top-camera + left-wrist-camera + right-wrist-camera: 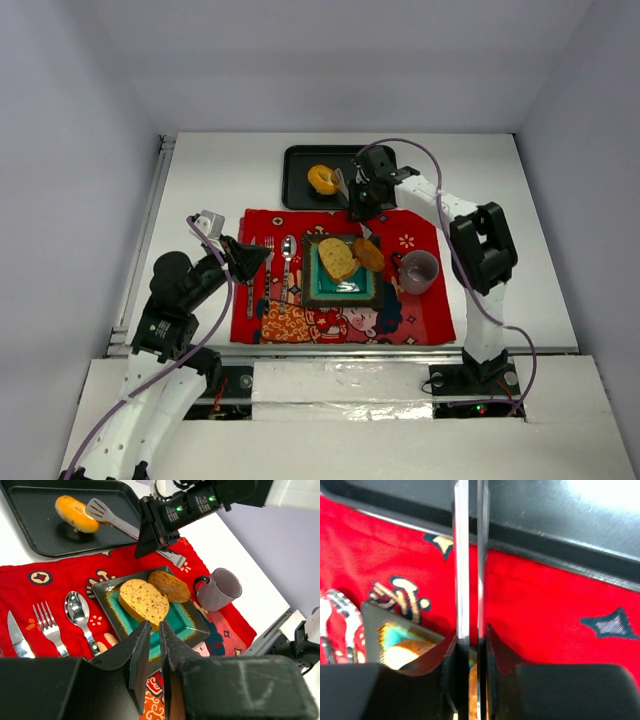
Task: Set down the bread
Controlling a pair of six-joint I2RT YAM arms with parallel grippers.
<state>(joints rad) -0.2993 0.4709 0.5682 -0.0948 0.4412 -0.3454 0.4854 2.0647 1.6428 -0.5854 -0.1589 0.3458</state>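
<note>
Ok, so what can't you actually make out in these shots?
Top view: whether the tongs touch the bagel; too small, partly under the right gripper.
Right wrist view: tong tips cut off by the top edge; bread slices mostly behind the fingers.
Left wrist view: plate's near corner hidden by the left gripper.

White arms (pixel 138 420), black joints (pixel 484 245), probably lilac cables (pixel 228 300).

Tray (pixel 298 197) behind mat (pixel 420 320).
Ring bread (pixel 322 180) on tray, tongs (pixel 343 185) just right of it; plate (pixel 345 296) mid-mat holds left slice (pixel 337 259) and right slice (pixel 369 255), touching; mug (pixel 418 271) right of plate; knife (pixel 251 275), fork (pixel 268 270), spoon (pixel 287 260) left.
</note>
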